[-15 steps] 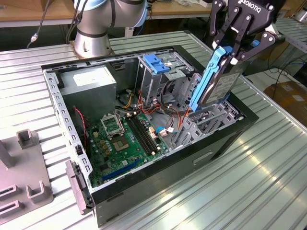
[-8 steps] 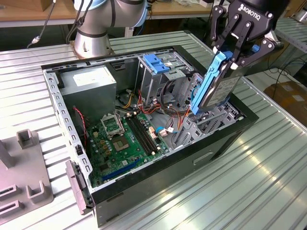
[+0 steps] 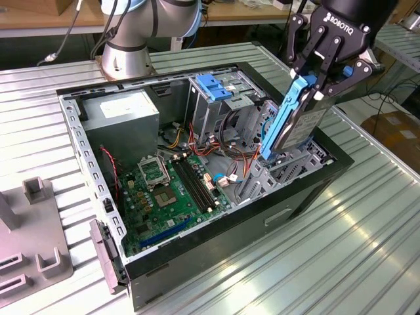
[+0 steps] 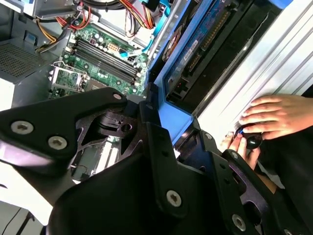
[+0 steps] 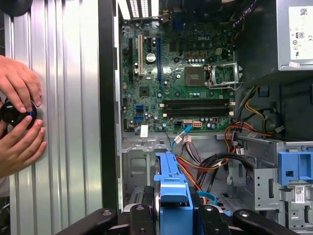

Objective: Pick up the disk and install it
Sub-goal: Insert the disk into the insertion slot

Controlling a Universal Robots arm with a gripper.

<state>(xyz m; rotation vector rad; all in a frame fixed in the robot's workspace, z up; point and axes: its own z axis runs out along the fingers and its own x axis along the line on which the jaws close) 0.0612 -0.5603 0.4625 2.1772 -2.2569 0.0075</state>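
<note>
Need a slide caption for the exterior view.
Gripper holds the disk tilted over the open computer case, beside the motherboard.

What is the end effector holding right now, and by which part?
The end effector grips the disk at its upper end, across the blue side rails, above the computer case.

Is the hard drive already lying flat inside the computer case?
No, the gripper holds the hard drive steeply tilted above the computer case.

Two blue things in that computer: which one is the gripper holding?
The disk with blue rails, held tilted above the case in the gripper; the blue cage handle sits untouched inside.
</note>
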